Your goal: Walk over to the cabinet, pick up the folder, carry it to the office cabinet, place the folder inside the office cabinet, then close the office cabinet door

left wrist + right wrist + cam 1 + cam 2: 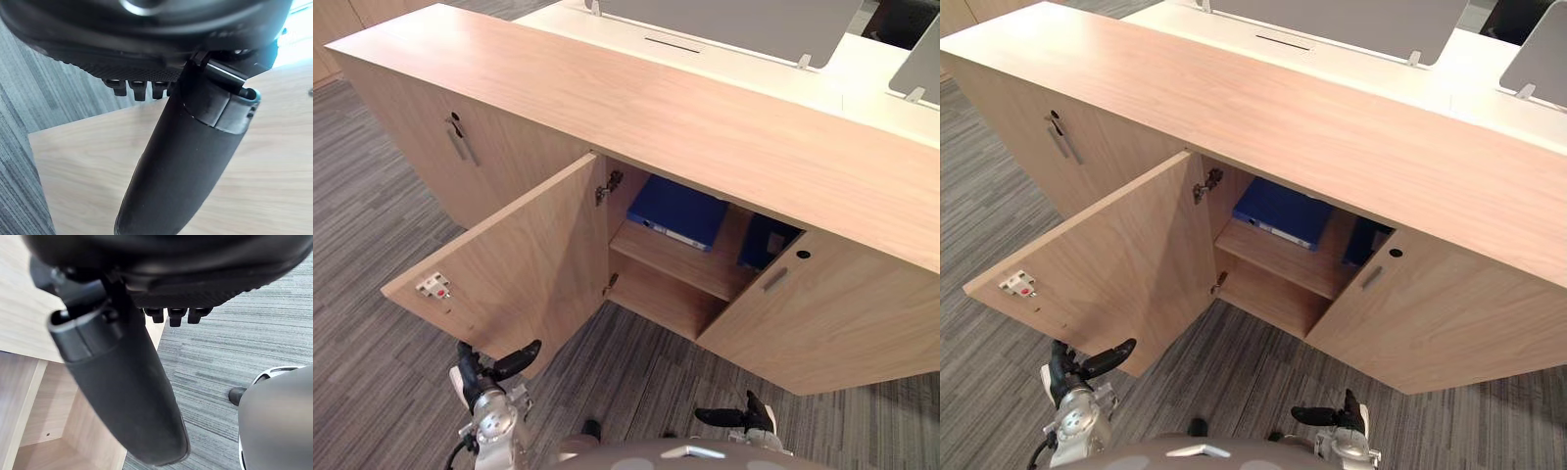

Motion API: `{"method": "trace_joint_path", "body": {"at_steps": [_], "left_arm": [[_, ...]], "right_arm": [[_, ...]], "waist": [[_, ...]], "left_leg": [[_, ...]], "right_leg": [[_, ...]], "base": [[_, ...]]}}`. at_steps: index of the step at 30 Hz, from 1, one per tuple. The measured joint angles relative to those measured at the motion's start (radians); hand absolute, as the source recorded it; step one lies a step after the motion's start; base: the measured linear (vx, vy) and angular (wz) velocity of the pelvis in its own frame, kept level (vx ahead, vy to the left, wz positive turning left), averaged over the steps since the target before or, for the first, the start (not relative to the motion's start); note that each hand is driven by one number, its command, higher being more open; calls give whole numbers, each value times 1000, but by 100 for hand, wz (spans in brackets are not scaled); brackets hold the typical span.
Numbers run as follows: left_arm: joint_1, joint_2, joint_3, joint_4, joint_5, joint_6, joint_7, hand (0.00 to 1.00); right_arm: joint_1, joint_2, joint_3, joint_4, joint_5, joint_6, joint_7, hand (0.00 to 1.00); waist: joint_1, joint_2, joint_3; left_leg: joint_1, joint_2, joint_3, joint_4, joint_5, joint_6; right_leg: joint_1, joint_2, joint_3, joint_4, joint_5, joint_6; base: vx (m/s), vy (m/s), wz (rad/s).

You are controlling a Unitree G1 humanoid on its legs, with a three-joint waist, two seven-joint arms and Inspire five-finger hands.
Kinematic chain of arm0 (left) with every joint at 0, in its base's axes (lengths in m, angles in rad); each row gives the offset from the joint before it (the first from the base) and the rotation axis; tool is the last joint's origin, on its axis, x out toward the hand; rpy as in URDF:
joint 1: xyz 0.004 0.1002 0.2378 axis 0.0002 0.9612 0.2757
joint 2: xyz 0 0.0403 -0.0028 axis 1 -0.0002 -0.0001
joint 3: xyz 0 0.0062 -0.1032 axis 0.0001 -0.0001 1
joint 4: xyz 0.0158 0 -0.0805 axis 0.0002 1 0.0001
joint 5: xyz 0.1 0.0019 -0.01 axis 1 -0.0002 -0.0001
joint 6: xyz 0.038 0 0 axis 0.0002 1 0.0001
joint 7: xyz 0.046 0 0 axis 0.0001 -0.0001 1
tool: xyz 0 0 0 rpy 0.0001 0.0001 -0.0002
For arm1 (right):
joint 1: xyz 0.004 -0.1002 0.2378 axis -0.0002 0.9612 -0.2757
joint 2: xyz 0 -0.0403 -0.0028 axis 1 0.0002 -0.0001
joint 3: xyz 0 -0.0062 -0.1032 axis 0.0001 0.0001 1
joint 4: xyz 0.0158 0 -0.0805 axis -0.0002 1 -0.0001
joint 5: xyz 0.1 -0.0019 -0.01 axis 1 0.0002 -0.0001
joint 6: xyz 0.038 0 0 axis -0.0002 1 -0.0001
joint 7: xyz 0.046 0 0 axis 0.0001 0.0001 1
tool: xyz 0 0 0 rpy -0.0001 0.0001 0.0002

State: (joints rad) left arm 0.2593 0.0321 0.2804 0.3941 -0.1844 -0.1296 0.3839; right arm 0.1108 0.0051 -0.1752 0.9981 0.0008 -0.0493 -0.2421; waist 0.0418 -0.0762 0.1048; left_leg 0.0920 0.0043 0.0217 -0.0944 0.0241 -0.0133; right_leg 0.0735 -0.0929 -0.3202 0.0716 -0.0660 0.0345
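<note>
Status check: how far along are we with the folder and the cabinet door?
Done: the flat blue folder lies on the upper shelf inside the light wooden office cabinet. In hand: nothing; the left hand and right hand hang low, open and empty, the left one near the left door. Left: that door stands open, so closing remains.

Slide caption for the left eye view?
Blue folder on upper shelf of office cabinet, door wide open; left hand and right hand low, empty.
</note>
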Motion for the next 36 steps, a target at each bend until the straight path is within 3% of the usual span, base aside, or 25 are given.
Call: {"method": "trace_joint_path", "body": {"at_steps": [16, 36], "left_arm": [[5, 3, 58, -125, 4, -15, 30, 100], [25, 45, -1, -129, 76, 1, 8, 100]], "right_arm": [[-1, 0, 0, 0, 0, 2, -2, 100], [-2, -7, 0, 20, -1, 3, 15, 100]], "waist": [[3, 5, -3], [10, 7, -4]], "left_leg": [[4, 5, 4, 0, 1, -2], [5, 6, 9, 0, 3, -3]], "right_leg": [[2, 6, 6, 0, 4, -3], [2, 6, 8, 2, 5, -3]], "base": [[0, 0, 0], [0, 0, 0]]}}
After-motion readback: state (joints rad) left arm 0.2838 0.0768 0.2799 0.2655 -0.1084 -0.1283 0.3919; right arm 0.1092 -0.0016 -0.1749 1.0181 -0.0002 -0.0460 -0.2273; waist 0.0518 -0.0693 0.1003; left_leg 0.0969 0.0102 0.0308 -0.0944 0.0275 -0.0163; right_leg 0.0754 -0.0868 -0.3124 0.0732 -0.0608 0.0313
